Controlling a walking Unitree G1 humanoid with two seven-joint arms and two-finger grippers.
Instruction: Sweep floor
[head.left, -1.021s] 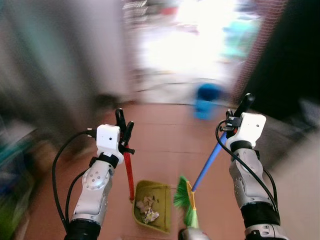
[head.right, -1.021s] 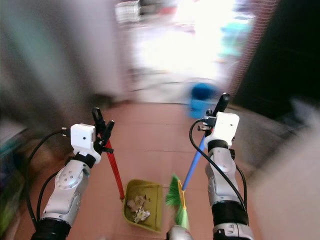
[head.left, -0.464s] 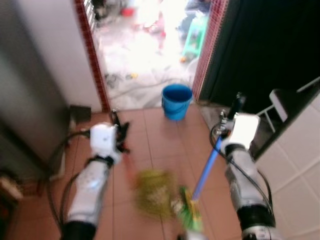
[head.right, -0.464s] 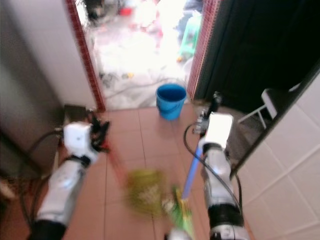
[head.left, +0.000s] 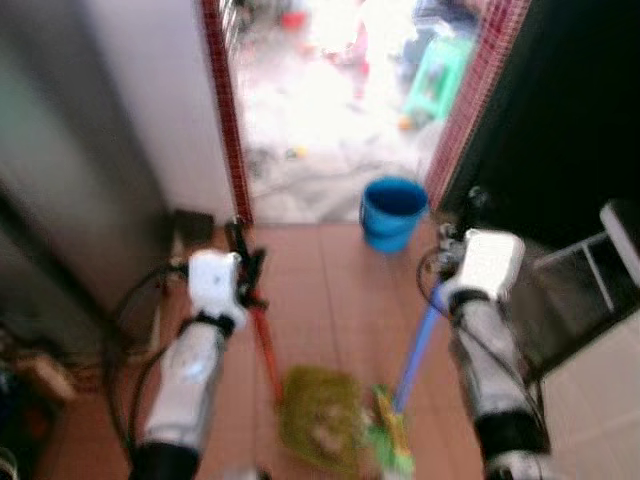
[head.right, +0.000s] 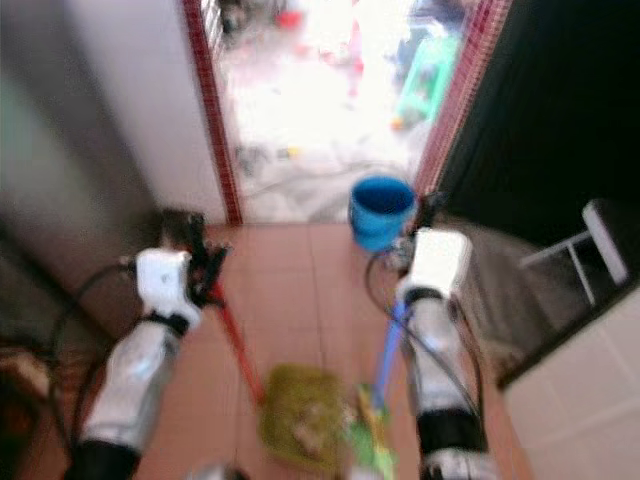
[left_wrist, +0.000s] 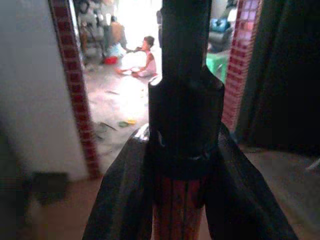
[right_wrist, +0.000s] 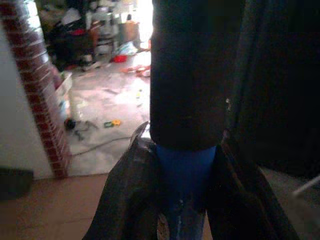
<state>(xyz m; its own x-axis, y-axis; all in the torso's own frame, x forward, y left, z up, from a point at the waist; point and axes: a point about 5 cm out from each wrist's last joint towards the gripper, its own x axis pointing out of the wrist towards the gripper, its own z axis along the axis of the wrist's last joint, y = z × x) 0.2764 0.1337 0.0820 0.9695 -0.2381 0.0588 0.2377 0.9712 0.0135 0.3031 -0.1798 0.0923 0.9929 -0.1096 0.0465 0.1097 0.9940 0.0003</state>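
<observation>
Left end effector (head.left: 240, 262) clamps the dustpan (head.left: 320, 425) by its stiff red handle; right end effector (head.left: 462, 243) grips the light broom (head.left: 415, 345) up high; loose scraps could spill, I'd guess.

The terracotta tiled floor (head.left: 330, 290) carries a green dustpan (head.left: 320, 432) of scraps near the robot, a green broom head (head.left: 392, 445) just to its right, and a blue bucket (head.left: 392, 212) farther off by the bright doorway's pale, littered ground (head.left: 320, 150).
</observation>
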